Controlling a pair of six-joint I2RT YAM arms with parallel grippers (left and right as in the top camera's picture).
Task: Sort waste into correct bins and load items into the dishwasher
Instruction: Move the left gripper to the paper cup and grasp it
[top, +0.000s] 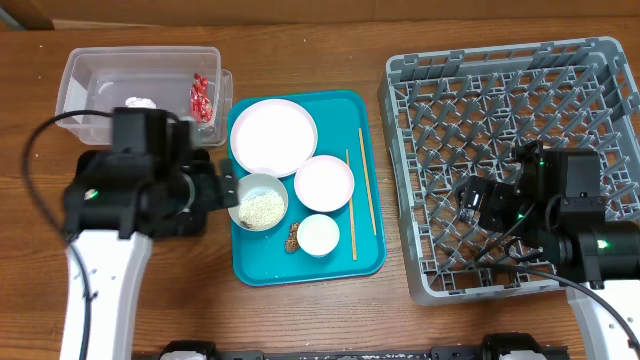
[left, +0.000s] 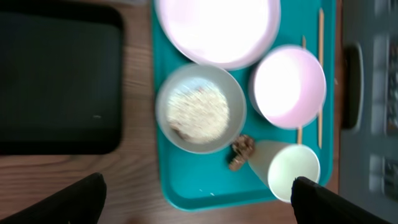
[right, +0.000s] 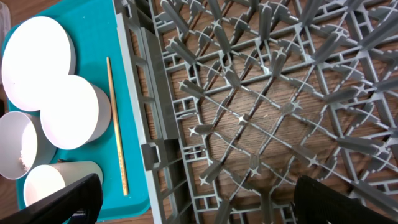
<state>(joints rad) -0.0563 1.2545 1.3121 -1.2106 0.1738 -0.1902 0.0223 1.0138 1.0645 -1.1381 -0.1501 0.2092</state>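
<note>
We show the left gripper (left: 199, 208) wide above round white bowls (left: 289, 87); the right gripper (right: 202, 205) wide above the grey lattice rack (right: 140, 93), at the desk's right edge.

No text, label, brand, number or sign readable in any view. Red snack wrapper (top: 201, 97) in clear tub (top: 72, 75): any print too small to tell. Teal tray (top: 368, 255), white plate (top: 273, 135), grey dish rack (top: 396, 110), black tray (left: 56, 81): surfaces plain, no legible marking.

Teal tray (left: 186, 180) holds plate (left: 217, 28), rice bowl (left: 200, 116), pink bowl (left: 289, 86) and cup (left: 292, 173).
</note>
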